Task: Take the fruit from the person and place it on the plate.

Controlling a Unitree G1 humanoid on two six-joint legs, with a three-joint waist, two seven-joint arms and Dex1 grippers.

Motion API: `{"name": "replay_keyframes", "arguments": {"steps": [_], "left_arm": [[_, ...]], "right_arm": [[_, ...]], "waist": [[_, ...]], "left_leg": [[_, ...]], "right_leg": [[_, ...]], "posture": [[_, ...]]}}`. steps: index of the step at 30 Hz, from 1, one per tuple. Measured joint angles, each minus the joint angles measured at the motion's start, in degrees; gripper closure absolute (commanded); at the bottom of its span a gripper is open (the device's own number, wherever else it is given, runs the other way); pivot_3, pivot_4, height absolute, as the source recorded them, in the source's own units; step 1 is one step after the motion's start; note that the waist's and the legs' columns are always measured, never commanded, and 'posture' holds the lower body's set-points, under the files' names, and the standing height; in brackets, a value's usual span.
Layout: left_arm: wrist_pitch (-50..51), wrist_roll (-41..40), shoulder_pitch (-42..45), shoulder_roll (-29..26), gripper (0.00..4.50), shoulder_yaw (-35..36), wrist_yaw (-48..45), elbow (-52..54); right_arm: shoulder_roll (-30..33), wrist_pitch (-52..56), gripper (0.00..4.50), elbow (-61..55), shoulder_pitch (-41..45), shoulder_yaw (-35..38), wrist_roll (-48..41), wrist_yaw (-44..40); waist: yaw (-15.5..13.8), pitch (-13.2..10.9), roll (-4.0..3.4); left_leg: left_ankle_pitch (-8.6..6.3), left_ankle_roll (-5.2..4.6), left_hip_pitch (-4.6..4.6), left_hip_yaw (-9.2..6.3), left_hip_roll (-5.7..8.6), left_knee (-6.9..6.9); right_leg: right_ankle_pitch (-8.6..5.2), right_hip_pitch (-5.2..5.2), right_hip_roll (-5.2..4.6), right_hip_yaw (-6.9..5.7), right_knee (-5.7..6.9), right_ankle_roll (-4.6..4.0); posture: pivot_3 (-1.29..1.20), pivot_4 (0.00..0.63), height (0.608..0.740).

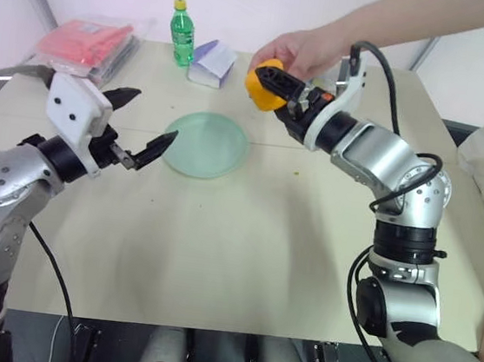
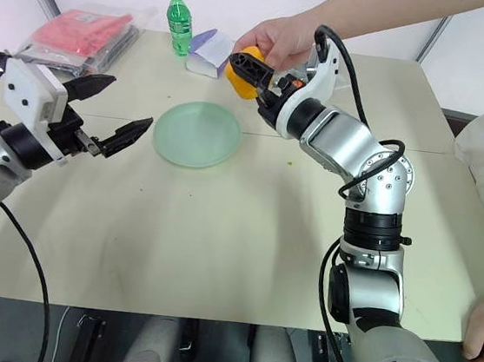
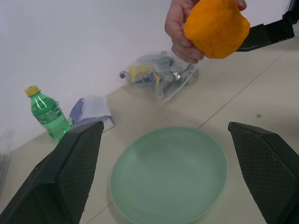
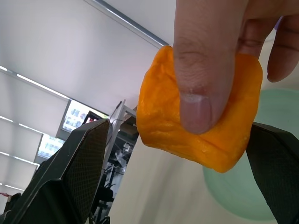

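One fruit (image 1: 264,87), one plate (image 1: 206,144), one bottle (image 1: 183,32), two end effectors. Fruit: glossy orange-yellow, blocky, pinched in the person's hand (image 1: 305,53) above the table (image 1: 243,251) (beige, white walls behind), between the right end effector's (image 4: 177,163) spread fingers. Left end effector (image 1: 144,122) gapes beside the plate.

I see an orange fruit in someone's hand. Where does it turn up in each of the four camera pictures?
Left eye view: the fruit is upper middle, under the person's hand.
Right eye view: upper middle, just above the plate.
Left wrist view: top right corner, fingers around it.
Right wrist view: centre, between the right gripper fingers, thumb across it.
Shared landmark: the plate, below the fruit.
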State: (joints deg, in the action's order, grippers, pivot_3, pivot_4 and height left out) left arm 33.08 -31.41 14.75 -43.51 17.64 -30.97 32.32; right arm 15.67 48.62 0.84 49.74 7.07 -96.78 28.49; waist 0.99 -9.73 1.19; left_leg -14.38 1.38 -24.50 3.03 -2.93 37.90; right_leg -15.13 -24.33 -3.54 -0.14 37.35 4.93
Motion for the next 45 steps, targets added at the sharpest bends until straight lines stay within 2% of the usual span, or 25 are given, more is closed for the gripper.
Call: {"name": "replay_keyframes", "arguments": {"steps": [4,5,7,10,11,20,25,28,30,33,39,41,45], "left_arm": [[0.16,-0.04,-0.46,0.0,0.0,0.0,0.14,0.05],[0.18,-0.04,-0.49,0.0,0.0,0.0,0.16,0.05],[0.18,-0.04,-0.49,0.0,0.0,0.0,0.25,0.15],[0.18,-0.05,-0.49,0.0,0.0,0.0,0.53,0.46],[0.2,-0.05,-0.49,0.0,0.0,0.0,0.59,0.46],[0.22,-0.31,-0.49,-0.01,0.0,0.0,0.64,0.45],[0.41,-0.55,-1.86,-0.01,0.0,0.57,0.85,0.57],[1.57,-1.39,-4.91,-0.01,0.0,2.65,1.02,1.72],[2.7,-2.68,-8.1,-0.01,0.0,5.29,1.13,3.1],[3.98,-3.94,-10.78,0.04,0.0,7.76,1.3,4.08],[5.34,-5.55,-16.97,1.98,0.0,10.25,1.91,5.65],[5.33,-5.46,-19.12,2.73,0.0,10.46,2.47,5.96],[5.21,-5.18,-20.29,3.06,0.0,10.74,3.04,6.14]], "right_arm": [[-0.71,0.09,0.03,0.05,0.46,0.06,1.09,0.47],[-0.89,0.09,0.26,0.05,0.6,0.12,1.19,0.66],[-1.2,0.09,0.89,0.23,1.16,0.12,1.59,1.16],[-1.57,0.1,2.34,0.59,1.57,0.2,2.11,1.4],[-1.66,0.1,2.62,0.66,1.73,0.21,2.17,1.4],[-2.08,1.11,2.64,0.79,2.19,0.41,2.39,1.09],[-0.35,4.78,2.64,0.63,2.15,-1.58,7.19,-2.84],[2.03,6.69,2.64,0.02,1.89,-6.43,15.53,-8.84],[3.6,5.81,2.64,-0.22,1.87,-11.81,24.67,-15.84],[3.1,2.94,2.64,1.38,1.8,-17.1,35.3,-24.19],[-5.83,-7.16,2.64,13.82,3.95,-21.97,51.7,-35.52],[-9.25,-14.15,2.64,21.7,6.16,-24.31,59.44,-39.6],[-13.66,-23.23,2.64,32.4,8.15,-25.38,68.76,-44.71]], "waist": [[0.0,0.0,0.0],[0.01,0.0,0.0],[0.01,0.0,0.0],[0.02,0.0,0.0],[0.01,0.0,-0.01],[0.03,-0.01,-0.01],[0.03,-0.01,-0.01],[0.12,-0.01,-0.01],[0.29,-0.01,-0.02],[0.13,-0.01,-0.02],[0.26,-0.01,-0.02],[0.27,-0.01,-0.02],[-0.07,-0.01,-0.01]], "left_leg": [[0.0,0.0,0.0,0.0,0.0,-0.01],[0.0,0.0,0.0,0.0,0.0,-0.01],[0.0,0.0,0.0,0.0,0.0,-0.01],[0.0,0.0,0.0,0.0,0.0,-0.02],[0.0,0.0,0.0,0.0,0.0,-0.02],[0.0,0.0,0.0,0.0,0.0,-0.05],[0.0,0.0,-0.01,0.0,0.0,-0.07],[0.0,0.0,-0.01,0.01,0.0,-0.17],[0.0,0.0,0.0,0.04,0.0,-0.23],[0.0,0.0,0.0,0.03,0.0,-0.3],[0.0,0.0,0.01,0.09,0.0,-0.33],[0.0,0.0,0.01,0.1,0.01,-0.37],[0.01,0.02,0.0,0.1,0.04,-0.39]], "right_leg": [[0.0,0.0,0.0,0.0,-0.02,0.0],[0.0,0.0,0.0,0.0,-0.02,0.0],[0.0,-0.01,0.0,0.0,-0.02,0.0],[0.0,-0.01,0.0,0.0,-0.03,0.0],[0.0,-0.01,0.0,0.0,-0.03,0.0],[0.0,-0.02,0.0,0.0,-0.04,0.0],[0.0,-0.02,-0.01,0.0,-0.08,-0.01],[-0.01,-0.09,-0.01,0.01,-0.12,-0.01],[-0.01,-0.13,0.0,0.04,-0.13,-0.02],[-0.01,-0.17,0.01,0.03,-0.13,-0.02],[0.0,-0.19,0.0,0.04,-0.13,-0.02],[0.0,-0.2,0.0,0.03,-0.13,-0.02],[-0.01,-0.18,-0.08,0.01,-0.15,-0.02]], "posture": [[0.0,0.15,0.731],[0.0,0.15,0.731],[0.0,0.15,0.731],[0.0,0.15,0.731],[0.0,0.15,0.731],[0.0,0.15,0.731],[0.0,0.15,0.731],[0.0,0.15,0.731],[0.0,0.15,0.731],[0.0,0.15,0.731],[0.0,0.15,0.731],[0.0,0.15,0.731],[0.0,0.15,0.731]]}}
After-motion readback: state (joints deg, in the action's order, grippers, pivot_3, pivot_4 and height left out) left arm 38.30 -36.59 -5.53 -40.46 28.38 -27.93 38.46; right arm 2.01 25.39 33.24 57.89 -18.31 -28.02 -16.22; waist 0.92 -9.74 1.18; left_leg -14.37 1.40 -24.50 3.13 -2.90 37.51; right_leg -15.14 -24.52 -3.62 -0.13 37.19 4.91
